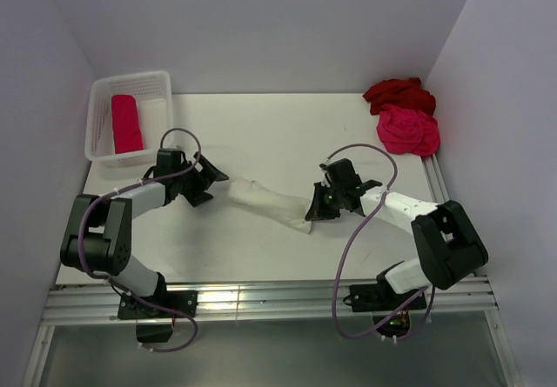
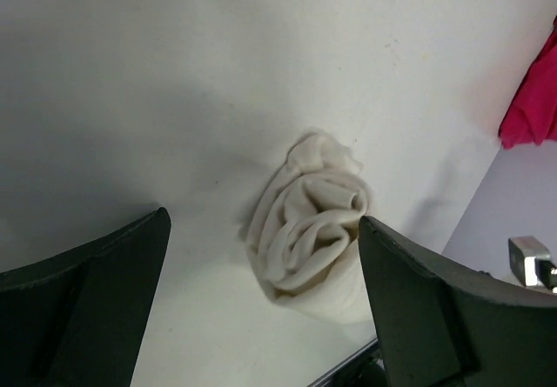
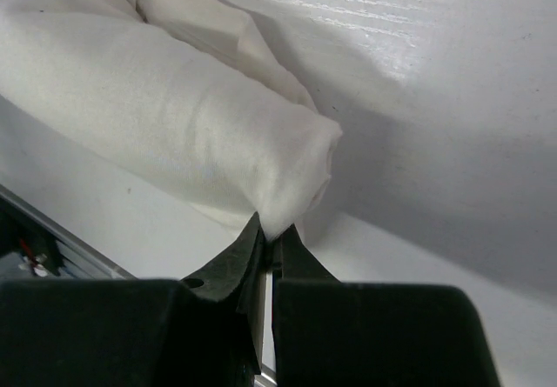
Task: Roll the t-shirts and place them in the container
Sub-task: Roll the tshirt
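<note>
Top: we see the cream t-shirt point(image 1: 268, 203) rolled, centre of the surface point(image 1: 261, 135). Left wrist: left gripper point(image 2: 263, 223) gapes wide, holding nothing. Right wrist: right gripper point(image 3: 270, 246) pinches the roll's end; we fear pulling unrolls it.

We count four t-shirts in all: one cream-white t-shirt point(image 1: 270, 203), rolled; one pink-red roll point(image 1: 126, 123); one hot pink heap point(image 1: 407, 130); one dark red heap point(image 1: 399, 94), prob. a single shirt, tho its folds hide the edges. So two rolled, two loose. One white mesh basket point(image 1: 98, 126), w/ one roll inside. Two tools: left tool point(image 1: 213, 178), right tool point(image 1: 315, 211). One counter point(image 1: 261, 135).
</note>
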Motion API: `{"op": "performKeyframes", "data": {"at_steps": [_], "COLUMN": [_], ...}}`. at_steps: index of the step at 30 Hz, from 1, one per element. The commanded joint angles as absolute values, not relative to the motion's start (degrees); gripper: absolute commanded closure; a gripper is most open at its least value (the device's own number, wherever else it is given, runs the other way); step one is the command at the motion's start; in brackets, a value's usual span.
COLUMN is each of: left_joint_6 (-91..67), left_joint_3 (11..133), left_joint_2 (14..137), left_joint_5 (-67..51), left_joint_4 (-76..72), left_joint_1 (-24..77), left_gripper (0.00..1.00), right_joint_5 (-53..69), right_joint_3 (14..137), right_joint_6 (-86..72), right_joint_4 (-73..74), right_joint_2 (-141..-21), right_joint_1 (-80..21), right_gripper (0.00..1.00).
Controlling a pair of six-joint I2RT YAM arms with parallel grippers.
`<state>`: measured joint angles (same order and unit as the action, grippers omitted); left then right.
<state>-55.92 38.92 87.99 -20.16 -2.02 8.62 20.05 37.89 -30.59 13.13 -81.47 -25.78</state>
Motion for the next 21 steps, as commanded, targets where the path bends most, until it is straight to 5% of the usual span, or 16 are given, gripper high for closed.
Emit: {"op": "performKeyframes", "data": {"at_steps": [1, 7, 21], "left_joint_6": [-47.0, -46.5, -41.6], "left_joint_3": [43.4, 44.7, 36.8], "left_joint_2": [90.6, 93.3, 83.2], "left_joint_5": [-27.4, -37.2, -34.9], "left_joint_4": [-0.7, -8.3, 4.4], "left_joint_1": [8.2, 8.1, 7.5], "left_gripper": [0.06, 0.07, 0.05], "right_joint_5": [17.6, 15.7, 14.6], "right_joint_3": [40.6, 47.4, 51.6], "right_joint_6": [-22.9, -17.1, -14.2], "right_joint_4": [21.3, 26.3, 27.1], "right_joint_2": [-82.4, -87.8, -93.2], "right_joint_1": [-25.1, -25.0, -22.9], "right_gripper": [1.0, 1.0, 1.0]}}
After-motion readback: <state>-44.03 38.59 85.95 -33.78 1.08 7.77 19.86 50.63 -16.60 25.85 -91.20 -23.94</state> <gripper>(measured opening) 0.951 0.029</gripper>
